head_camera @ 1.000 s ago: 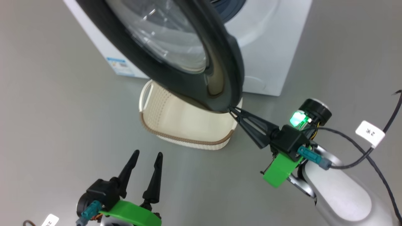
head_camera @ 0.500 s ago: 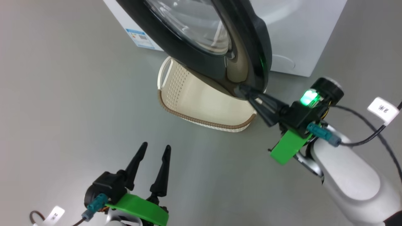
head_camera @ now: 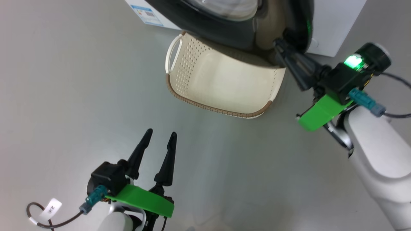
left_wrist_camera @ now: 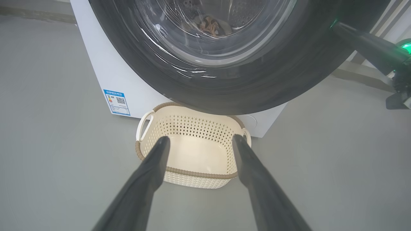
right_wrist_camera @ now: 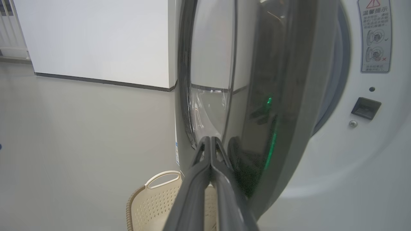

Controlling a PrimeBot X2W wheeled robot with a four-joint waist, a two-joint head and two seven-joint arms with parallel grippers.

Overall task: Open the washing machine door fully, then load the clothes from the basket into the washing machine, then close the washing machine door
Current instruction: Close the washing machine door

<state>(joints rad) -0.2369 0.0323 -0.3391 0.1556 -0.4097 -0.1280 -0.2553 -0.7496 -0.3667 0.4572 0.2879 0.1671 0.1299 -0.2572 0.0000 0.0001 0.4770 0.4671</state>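
Observation:
The washing machine door (head_camera: 231,29), a glossy black ring around a clear bowl, stands a little ajar from the white washing machine (right_wrist_camera: 353,160). My right gripper (head_camera: 279,45) is shut with nothing between its fingers, and its tips (right_wrist_camera: 210,139) press on the door's outer rim near the free edge. The cream basket (head_camera: 205,106) sits on the floor under the door and is empty inside. My left gripper (head_camera: 160,134) hangs open over the floor, short of the basket (left_wrist_camera: 192,125). Through the door glass I see clothes (left_wrist_camera: 210,25) lying in the drum.
The latch socket (right_wrist_camera: 365,108) is on the machine's front panel beside the door's edge. A blue energy sticker (left_wrist_camera: 117,102) marks the machine's lower left. Grey floor surrounds the basket. A white wall (right_wrist_camera: 96,38) stands behind, to the left.
The door has swung closer to the machine with my shut right gripper following on its rim. The head camera has shifted, so more of the basket shows. My left gripper has stayed open.

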